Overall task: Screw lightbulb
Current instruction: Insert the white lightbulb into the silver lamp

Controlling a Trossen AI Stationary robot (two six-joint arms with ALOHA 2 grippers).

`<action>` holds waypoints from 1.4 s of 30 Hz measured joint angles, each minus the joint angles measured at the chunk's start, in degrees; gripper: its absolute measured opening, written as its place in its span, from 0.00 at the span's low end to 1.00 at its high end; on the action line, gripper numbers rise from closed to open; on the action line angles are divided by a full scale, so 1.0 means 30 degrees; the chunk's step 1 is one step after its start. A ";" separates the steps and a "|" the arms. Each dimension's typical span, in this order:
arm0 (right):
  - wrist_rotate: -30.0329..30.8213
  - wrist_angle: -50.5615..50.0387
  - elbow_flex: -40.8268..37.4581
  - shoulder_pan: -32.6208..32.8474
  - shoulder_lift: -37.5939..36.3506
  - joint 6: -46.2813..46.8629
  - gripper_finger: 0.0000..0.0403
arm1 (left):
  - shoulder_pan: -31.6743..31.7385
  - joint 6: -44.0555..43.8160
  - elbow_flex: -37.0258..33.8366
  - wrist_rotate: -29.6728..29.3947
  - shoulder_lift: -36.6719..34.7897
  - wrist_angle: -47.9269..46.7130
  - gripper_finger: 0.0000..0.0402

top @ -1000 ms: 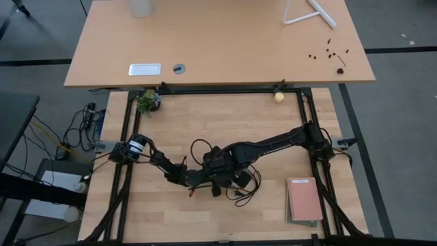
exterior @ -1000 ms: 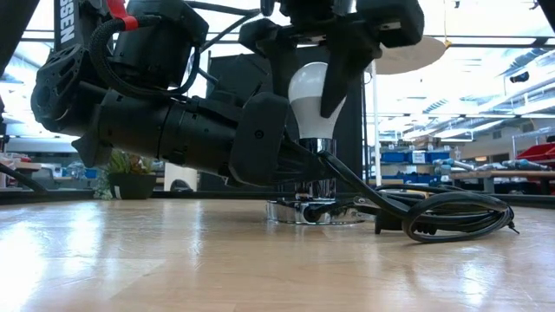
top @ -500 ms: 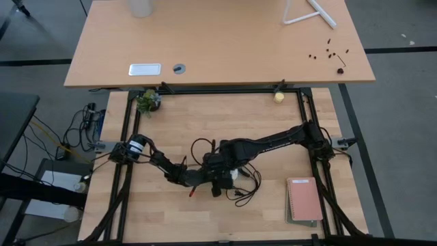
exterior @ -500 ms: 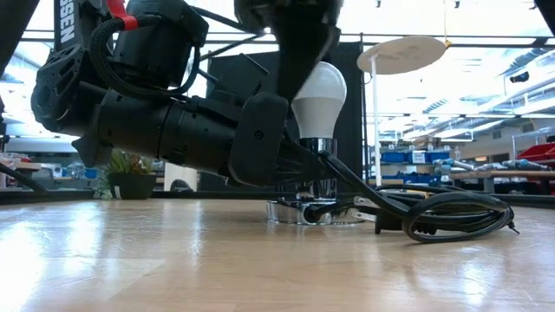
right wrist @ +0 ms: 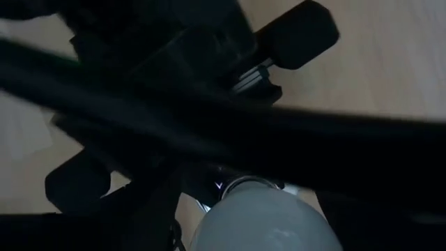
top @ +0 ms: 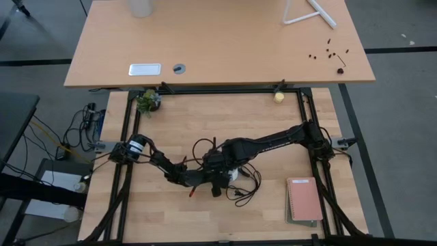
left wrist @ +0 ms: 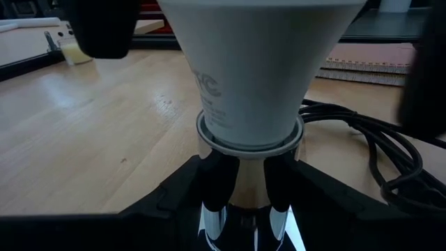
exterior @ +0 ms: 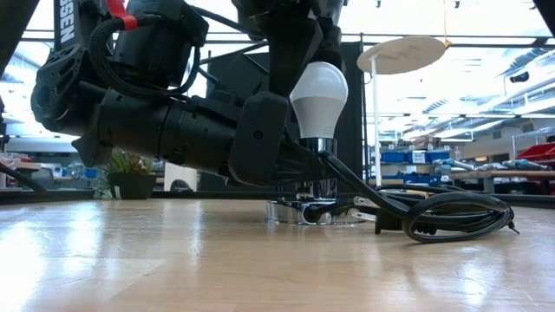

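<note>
The lightbulb (exterior: 318,94) (white, pear-shaped, faint grey print) stood upright in the chrome socket (left wrist: 245,162) mid-table. The left gripper (left wrist: 244,183) clasped the socket; the right gripper (top: 225,164) stood spread beside the bulb.

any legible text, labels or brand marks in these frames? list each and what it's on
"SEN": white letters running vertically on the dark arm at the low view's top left; the rest of the word is cut off.
Grey printed mark on the lightbulb, near its neck in the left wrist view: blurred, not readable.
Nothing else legible in any view.
</note>
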 joint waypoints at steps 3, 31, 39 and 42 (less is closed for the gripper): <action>-0.0262 -0.0022 0.0000 -0.0089 0.0000 -0.0487 0.84 | 0.0000 -0.0020 0.0000 -0.0007 -0.0003 -0.0011 0.46; 0.0035 -0.1897 0.0000 0.0219 0.0000 -2.5803 0.86 | 0.0000 -0.0035 0.0000 -0.0044 -0.0003 -0.0054 0.46; 0.0888 -0.1909 -0.0007 0.0219 0.0000 -2.8265 0.86 | 0.0006 -0.0038 -0.0015 -0.0102 -0.0003 -0.0054 0.46; 0.0904 -0.1916 -0.0015 0.0266 0.0004 -2.8351 0.86 | 0.0007 -0.0018 -0.0015 -0.0102 -0.0003 -0.0054 0.46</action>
